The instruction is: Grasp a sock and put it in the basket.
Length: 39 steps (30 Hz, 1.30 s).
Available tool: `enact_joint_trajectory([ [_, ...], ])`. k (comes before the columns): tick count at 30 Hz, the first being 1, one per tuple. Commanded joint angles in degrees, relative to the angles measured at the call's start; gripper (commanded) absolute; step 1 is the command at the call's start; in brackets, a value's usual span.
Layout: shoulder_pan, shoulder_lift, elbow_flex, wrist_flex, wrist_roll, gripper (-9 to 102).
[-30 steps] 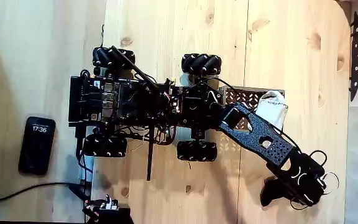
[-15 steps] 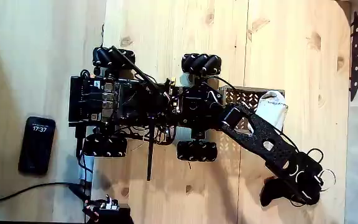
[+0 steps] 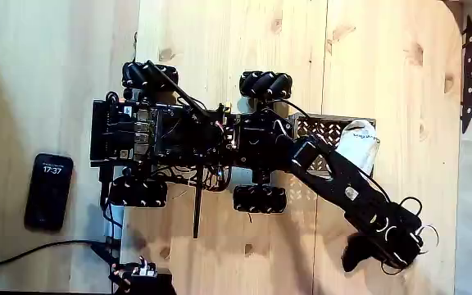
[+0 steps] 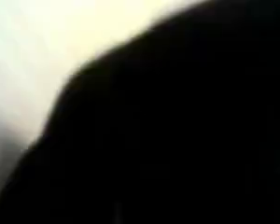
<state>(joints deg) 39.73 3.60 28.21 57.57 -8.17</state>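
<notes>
I'm at the grasp step. In the fixed view my arm reaches out from the wheeled base toward the lower right, and the tool (image 3: 377, 256) sits low over the sock (image 3: 353, 252), a small black lump on the wooden counter (image 3: 220, 49) at the lower right. Both are black and overlap, so I cannot tell how far the jaws stand apart or whether they have the fabric at all. The wrist view gives me just a blurred dark mass against a pale background, too close to read. The basket (image 3: 316, 127), the perforated metal tray at the front of the base, already holds a white fabric bundle (image 3: 359, 146). My judgement: next I need a firm pinch on the sock, then a lift and a swing back up to the basket.
</notes>
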Motion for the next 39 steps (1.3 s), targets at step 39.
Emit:
enact_joint_trajectory([
  [39,-38.50,131.48,62.31,12.04,32.26,0],
])
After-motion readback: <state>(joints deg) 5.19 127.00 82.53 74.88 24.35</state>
